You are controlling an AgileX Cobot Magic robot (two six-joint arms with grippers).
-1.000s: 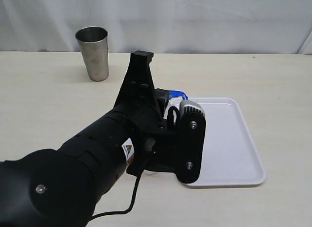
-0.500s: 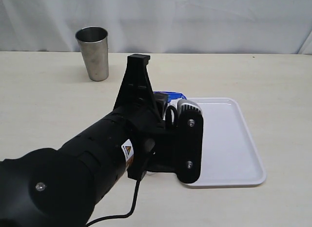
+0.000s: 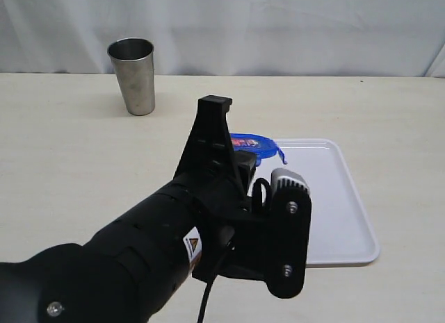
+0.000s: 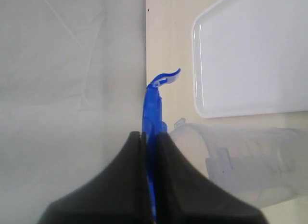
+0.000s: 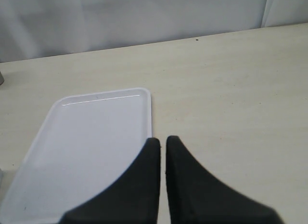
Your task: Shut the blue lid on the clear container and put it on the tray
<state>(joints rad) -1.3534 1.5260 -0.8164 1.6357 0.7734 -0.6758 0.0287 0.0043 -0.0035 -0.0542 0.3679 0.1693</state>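
The blue lid [image 4: 153,101] is clamped edge-on in the left tool [image 4: 148,136], at the mouth of the clear container [image 4: 245,166], just beside the tray [image 4: 250,55], at its left edge. One flap [image 4: 166,77] is seen raised, so snapping shut and placing are judged undone. The right tool [image 5: 162,139] is closed, empty, over the surface [image 5: 231,89].

A blue plastic lid [image 4: 153,104] is pinched edge-on by the black left gripper [image 4: 148,136]. A translucent plastic container [image 4: 245,161] is seen just beside it, near a corner of the white rectangular tray [image 4: 250,50].
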